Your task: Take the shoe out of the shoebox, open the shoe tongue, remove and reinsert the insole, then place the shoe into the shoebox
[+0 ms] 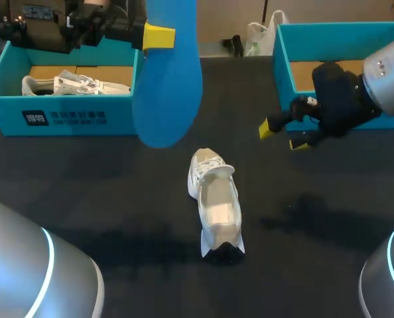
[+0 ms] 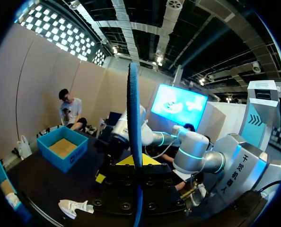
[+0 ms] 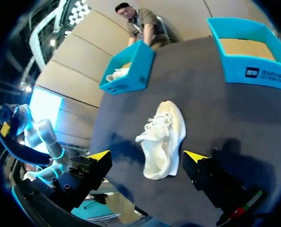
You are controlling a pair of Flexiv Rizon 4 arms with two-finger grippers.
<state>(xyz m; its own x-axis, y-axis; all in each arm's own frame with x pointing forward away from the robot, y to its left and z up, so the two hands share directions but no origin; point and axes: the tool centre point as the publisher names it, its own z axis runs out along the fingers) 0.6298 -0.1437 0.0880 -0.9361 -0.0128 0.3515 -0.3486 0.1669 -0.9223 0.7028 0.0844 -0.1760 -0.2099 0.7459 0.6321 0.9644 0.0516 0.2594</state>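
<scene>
- The left tool (image 1: 158, 38) is raised over the far left of the surface (image 1: 84, 192), and its yellow-tipped fingers are closed on a blue insole (image 1: 167, 73).
- The insole hangs in the air, clear of the surface. It sits between the left shoebox (image 1: 64, 118) and the middle of the surface. In the left wrist view it shows edge-on (image 2: 134, 118), rising straight out from between the fingers.
- The white shoe (image 1: 215, 199) stands on its sole near the middle of the surface with its opening facing up. It lies outside both boxes and nothing touches it.
- The right tool (image 1: 283, 136) hovers above the surface just in front of the right shoebox (image 1: 343, 33). Its fingers are spread wide and hold nothing.
- In the right wrist view the shoe (image 3: 162, 127) lies ahead of the wide-set yellow tips and is not touching them.
- The left shoebox holds a second shoe (image 1: 74, 85), also white.
- The right shoebox shows only its brown cardboard floor.
</scene>
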